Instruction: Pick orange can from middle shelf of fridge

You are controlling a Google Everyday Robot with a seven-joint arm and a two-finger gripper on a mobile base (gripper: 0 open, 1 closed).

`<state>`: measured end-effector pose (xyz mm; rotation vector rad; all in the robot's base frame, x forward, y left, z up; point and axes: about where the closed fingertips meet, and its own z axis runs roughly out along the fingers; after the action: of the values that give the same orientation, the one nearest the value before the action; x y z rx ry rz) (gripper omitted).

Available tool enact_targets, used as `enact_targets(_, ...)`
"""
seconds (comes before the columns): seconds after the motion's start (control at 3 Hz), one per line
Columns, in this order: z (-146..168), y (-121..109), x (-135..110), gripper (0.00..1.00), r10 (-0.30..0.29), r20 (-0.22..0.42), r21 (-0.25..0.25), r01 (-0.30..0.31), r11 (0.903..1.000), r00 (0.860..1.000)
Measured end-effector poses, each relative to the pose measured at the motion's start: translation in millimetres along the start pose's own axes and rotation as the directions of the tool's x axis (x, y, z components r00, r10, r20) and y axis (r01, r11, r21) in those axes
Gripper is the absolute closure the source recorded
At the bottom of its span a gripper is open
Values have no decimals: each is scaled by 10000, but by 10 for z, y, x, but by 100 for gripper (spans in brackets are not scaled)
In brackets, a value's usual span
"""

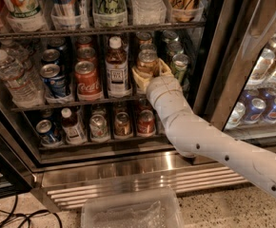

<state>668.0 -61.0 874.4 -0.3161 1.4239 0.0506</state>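
Observation:
The orange can [147,61], copper-bodied with a silver top, is held just above the front of the middle shelf [57,103] in the open fridge [128,171]. My gripper [151,74] reaches in from the lower right on a white arm. Its cream fingers [139,76] sit on either side of the can's lower body and close against it. The can is upright, and its base is hidden behind the gripper.
On the same shelf are a red Coca-Cola can [86,80], a brown bottle [116,68], a blue can [54,80], water bottles [12,77] and a green can [180,66] just right of the gripper. The steel door post [228,70] stands right. A clear plastic bin [131,210] lies on the floor.

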Motion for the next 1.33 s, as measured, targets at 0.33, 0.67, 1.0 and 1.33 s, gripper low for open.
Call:
enact_targets(0.33,-43,-86,-277,100,-30,4,-244,30,9997,10000)
enact_targets(0.67,-193,-188,-364,100,-391,-611,-528,359,9980,9974)
enact_targets(1.0,-502,-109,-209,100,-918,-2014,-1384,645,9883,9752)
enact_targets(1.33,-781,215,-116,100,-1023,-3244,-2560,168,9665,9404)
